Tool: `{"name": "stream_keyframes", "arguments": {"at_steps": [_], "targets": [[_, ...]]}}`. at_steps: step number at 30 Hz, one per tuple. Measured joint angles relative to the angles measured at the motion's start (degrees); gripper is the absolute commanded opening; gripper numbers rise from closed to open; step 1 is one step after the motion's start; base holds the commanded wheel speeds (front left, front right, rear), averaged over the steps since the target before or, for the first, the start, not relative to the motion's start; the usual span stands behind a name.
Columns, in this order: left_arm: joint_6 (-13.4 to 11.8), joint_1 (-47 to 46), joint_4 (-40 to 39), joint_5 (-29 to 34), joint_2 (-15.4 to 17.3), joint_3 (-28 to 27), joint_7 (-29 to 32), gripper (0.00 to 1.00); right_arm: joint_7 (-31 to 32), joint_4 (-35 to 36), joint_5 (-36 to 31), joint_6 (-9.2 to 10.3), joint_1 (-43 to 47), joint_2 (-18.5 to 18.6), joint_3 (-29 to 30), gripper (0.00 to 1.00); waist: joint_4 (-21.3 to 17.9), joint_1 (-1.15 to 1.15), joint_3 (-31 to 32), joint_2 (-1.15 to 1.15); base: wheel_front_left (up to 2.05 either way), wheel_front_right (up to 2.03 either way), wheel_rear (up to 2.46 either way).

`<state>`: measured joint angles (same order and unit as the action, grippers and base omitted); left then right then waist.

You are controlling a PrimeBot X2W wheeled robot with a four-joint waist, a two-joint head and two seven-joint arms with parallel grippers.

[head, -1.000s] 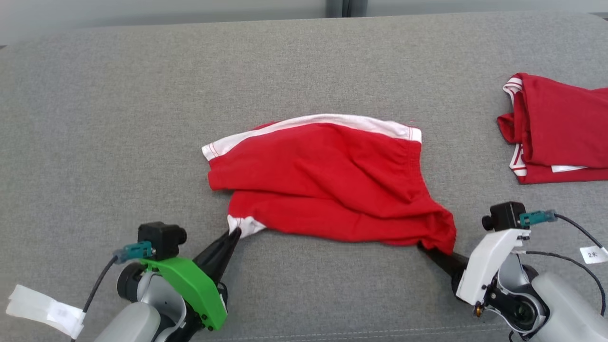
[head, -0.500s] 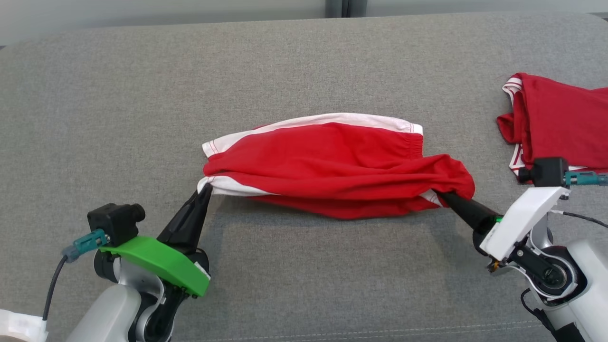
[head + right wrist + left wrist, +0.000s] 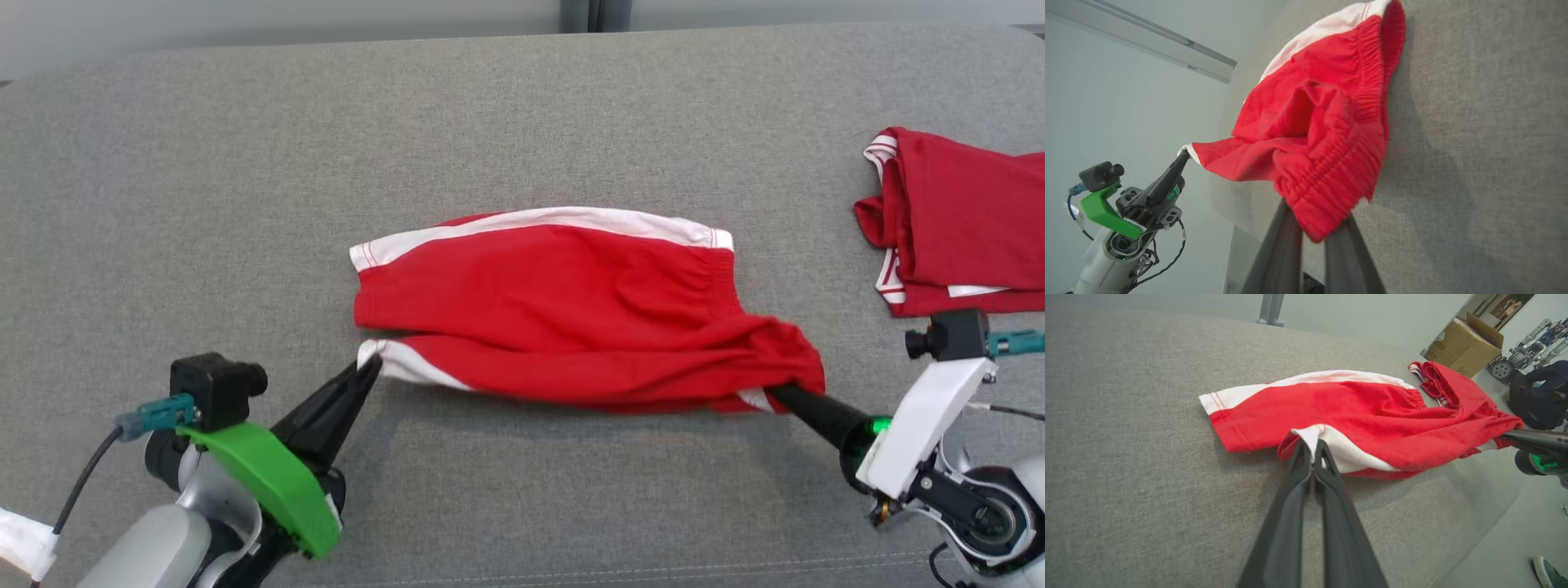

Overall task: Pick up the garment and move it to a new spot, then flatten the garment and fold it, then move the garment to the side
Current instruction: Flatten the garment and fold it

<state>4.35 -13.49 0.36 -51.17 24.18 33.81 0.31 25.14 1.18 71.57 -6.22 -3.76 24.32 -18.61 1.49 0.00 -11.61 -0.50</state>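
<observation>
My L claw [image 3: 369, 365] & R claw [image 3: 774, 392], both clamped on the shorts [image 3: 555, 294], had lifted the near edge taut, so fold prob underway

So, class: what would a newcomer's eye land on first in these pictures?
Bright red shorts, stretched across the middle of the grey surface. The left pincer grips a white hem corner, the right pincer the bunched waistband. Another red garment lies far right.

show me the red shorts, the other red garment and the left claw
red shorts [image 3: 555, 302], head view, middle of red panel
other red garment [image 3: 963, 220], head view, top red layer
left claw [image 3: 373, 363], head view, tips pinching white hem
</observation>
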Motion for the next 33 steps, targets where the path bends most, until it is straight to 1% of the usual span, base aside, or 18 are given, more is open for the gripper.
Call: {"name": "stream_keyframes", "arguments": {"at_steps": [2, 4, 5, 7, 10, 12, 14, 16, 17, 20, 23, 24, 26, 28, 31, 32, 33], "targets": [[0.23, 1.16, -1.48, -0.02, 2.83, 1.29, 3.15, 0.0, 1.86, 1.19, 0.0, 1.04, 2.36, 1.32, -0.77, 0.0, 0.0, 0.0, -0.51, 0.0, 0.0, 0.0, 0.0], [0.26, 2.33, -2.78, -0.65, 4.77, 1.75, 5.82, 0.0, 3.1, 2.67, 0.02, 1.88, 3.5, 2.15, -1.07, 0.0, -0.02, 0.0, -1.18, 0.0, 0.0, 0.0, 0.0], [0.45, 2.7, -3.6, -1.44, 5.39, 1.71, 6.71, 0.0, 3.59, 3.78, 0.1, 1.89, 3.53, 2.47, -1.1, 0.0, -0.05, 0.0, -1.55, 0.0, 0.0, 0.0, 0.0], [0.74, 2.97, -5.7, -4.57, 5.54, 1.18, 7.98, 0.0, 4.24, 6.17, 0.31, 2.14, 3.26, 2.59, -1.14, 0.0, -0.14, 0.0, -2.39, 0.0, 0.0, 0.0, 0.0], [1.1, 2.52, -7.14, -5.81, 6.36, 1.38, 11.8, 0.0, 5.78, 8.72, 0.57, 2.32, 1.02, 2.53, -2.1, 0.0, -0.37, 0.0, -3.91, 0.0, 0.0, 0.0, 0.0], [1.27, 0.66, -7.01, -6.65, 7.69, 1.77, 14.65, 0.0, 7.33, 9.51, 1.01, 2.79, -2.09, 1.88, -2.66, 0.0, -0.54, 0.0, -5.11, 0.0, 0.0, 0.0, 0.0], [1.47, -3.35, -6.36, -6.65, 9.55, 1.81, 17.91, 0.0, 8.82, 9.56, 2.93, 3.33, -5.69, 0.3, -2.78, 0.0, -0.71, 0.0, -6.41, 0.0, 0.0, 0.0, 0.0], [1.71, -7.95, -5.86, -9.17, 9.88, 1.05, 21.09, 0.0, 10.34, 9.29, 4.66, 4.43, -9.56, -1.04, -2.72, 0.0, -0.87, 0.0, -7.78, 0.0, 0.0, 0.0, 0.0], [1.71, -10.28, -5.34, -10.74, 9.68, 0.6, 22.82, 0.0, 11.02, 9.0, 5.22, 5.23, -11.74, -1.38, -2.61, 0.0, -0.93, 0.0, -8.48, 0.0, 0.0, 0.0, 0.0], [1.69, -17.88, -2.97, -14.9, 9.15, -2.36, 27.55, 0.0, 13.57, 6.79, 6.51, 8.88, -19.49, -2.26, -1.42, 0.0, -1.08, 0.0, -10.64, 0.0, 0.0, 0.0, 0.0], [-0.24, -27.76, -0.26, -15.68, 9.06, -6.92, 29.39, 0.0, 14.21, 5.17, 7.35, 12.51, -28.98, -4.7, 0.92, 0.0, -1.19, 0.0, -12.86, 0.0, 0.0, 0.0, 0.0], [-0.94, -31.59, 0.52, -15.47, 9.02, -8.92, 29.36, 0.0, 13.55, 4.97, 7.33, 13.34, -32.66, -5.77, 2.4, 0.0, -1.24, 0.0, -13.62, 0.0, 0.0, 0.0, 0.0], [-1.54, -39.98, 1.01, -13.15, 9.11, -11.46, 29.26, 0.0, 10.44, 4.94, 7.14, 13.39, -40.09, -7.98, 6.55, 0.0, -1.3, 0.0, -15.11, 0.0, 0.0, 0.0, 0.0], [-1.49, -48.07, 1.64, -9.26, 8.68, -13.59, 26.44, 0.0, 7.4, 4.55, 7.02, 12.92, -47.54, -10.04, 9.51, 0.0, -1.26, 0.0, -16.55, 0.0, 0.0, 0.0, 0.0], [-1.23, -55.53, 3.39, -7.87, 6.46, -16.71, 22.29, 0.0, 3.35, 3.22, 4.98, 11.76, -55.63, -11.94, 10.93, 0.0, -0.95, 0.01, -18.15, 0.0, 0.0, 0.0, 0.0], [-0.81, -56.56, 4.17, -7.77, 5.81, -17.09, 21.38, 0.0, 2.63, 2.68, 4.34, 11.14, -57.13, -12.14, 10.6, 0.0, -0.72, 0.01, -18.41, 0.0, 0.0, 0.0, 0.0], [-0.71, -56.89, 5.02, -7.75, 5.24, -17.05, 20.62, 0.0, 2.01, 2.02, 3.56, 10.07, -57.9, -12.09, 10.11, 0.0, -0.48, 0.01, -18.54, 0.0, 0.0, 0.0, 0.0]]}}
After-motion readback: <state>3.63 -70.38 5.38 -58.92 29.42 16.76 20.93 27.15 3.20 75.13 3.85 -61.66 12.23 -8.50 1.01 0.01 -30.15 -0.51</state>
